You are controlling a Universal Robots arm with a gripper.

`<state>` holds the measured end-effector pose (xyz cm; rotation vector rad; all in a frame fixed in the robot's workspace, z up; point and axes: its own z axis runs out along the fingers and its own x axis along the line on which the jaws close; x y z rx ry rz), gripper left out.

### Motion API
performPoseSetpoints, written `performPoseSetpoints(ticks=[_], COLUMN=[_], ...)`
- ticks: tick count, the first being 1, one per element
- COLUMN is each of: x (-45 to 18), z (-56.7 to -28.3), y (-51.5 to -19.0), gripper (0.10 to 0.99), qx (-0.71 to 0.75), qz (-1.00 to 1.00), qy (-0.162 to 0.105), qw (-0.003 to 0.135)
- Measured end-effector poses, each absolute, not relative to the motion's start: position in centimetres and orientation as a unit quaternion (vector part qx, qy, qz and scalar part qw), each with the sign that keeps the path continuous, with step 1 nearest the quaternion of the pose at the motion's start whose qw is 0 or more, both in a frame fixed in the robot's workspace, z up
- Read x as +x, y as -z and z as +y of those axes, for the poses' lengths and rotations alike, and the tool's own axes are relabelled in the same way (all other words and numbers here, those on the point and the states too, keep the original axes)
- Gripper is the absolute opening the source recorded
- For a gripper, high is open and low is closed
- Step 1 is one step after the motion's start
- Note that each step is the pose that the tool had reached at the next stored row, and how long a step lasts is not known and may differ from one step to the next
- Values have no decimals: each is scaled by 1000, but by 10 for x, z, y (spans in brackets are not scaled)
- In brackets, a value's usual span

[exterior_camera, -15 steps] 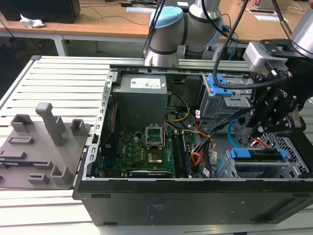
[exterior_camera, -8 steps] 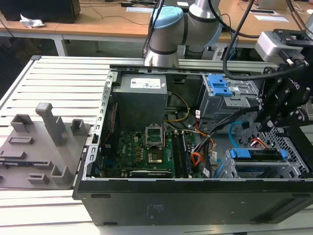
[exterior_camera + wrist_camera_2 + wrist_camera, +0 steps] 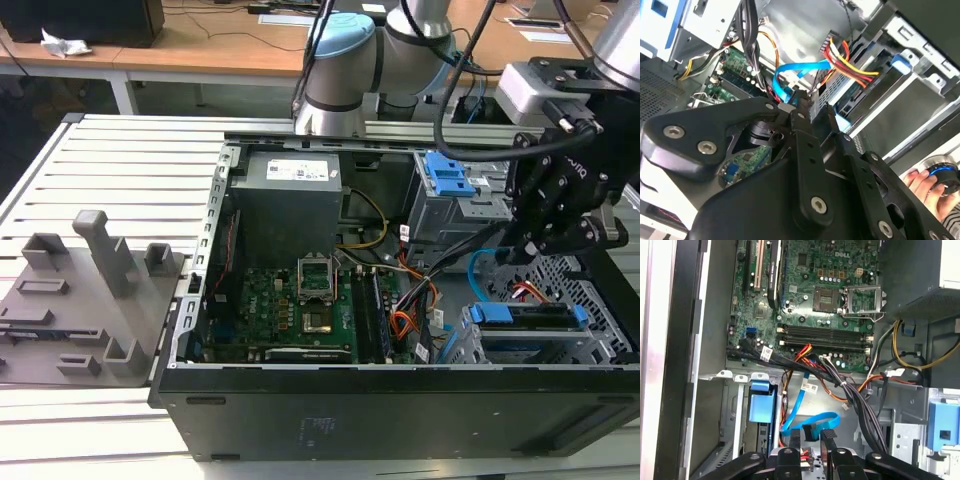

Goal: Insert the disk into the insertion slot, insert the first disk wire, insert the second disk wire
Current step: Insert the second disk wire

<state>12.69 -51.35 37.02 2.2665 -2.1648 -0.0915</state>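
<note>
Reaching down into the open black computer case [image 3: 380, 405], the black gripper [image 3: 811, 437] hangs over the silver-grey perforated insertion slot [image 3: 590, 300], where one blue-framed silver disk [image 3: 527, 318] sits. Its fingers [image 3: 828, 440] pinch the dark plug of the one thin, glossy light-blue second disk wire [image 3: 812, 421], beside red-orange leads.

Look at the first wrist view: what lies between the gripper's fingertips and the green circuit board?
In the first wrist view, the looping light-blue cable lies just beyond the gripper, and past it a bundle of black cables crosses before the circuit board.
</note>
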Motion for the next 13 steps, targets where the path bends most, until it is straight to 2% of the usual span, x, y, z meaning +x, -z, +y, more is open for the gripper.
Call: performPoseSetpoints(ticks=[11,13], x=[120,120], z=[-513,-513], y=[-366,-366], gripper=[302,161], qx=[752,752], qz=[-658,-658], qy=[25,25], qw=[8,8])
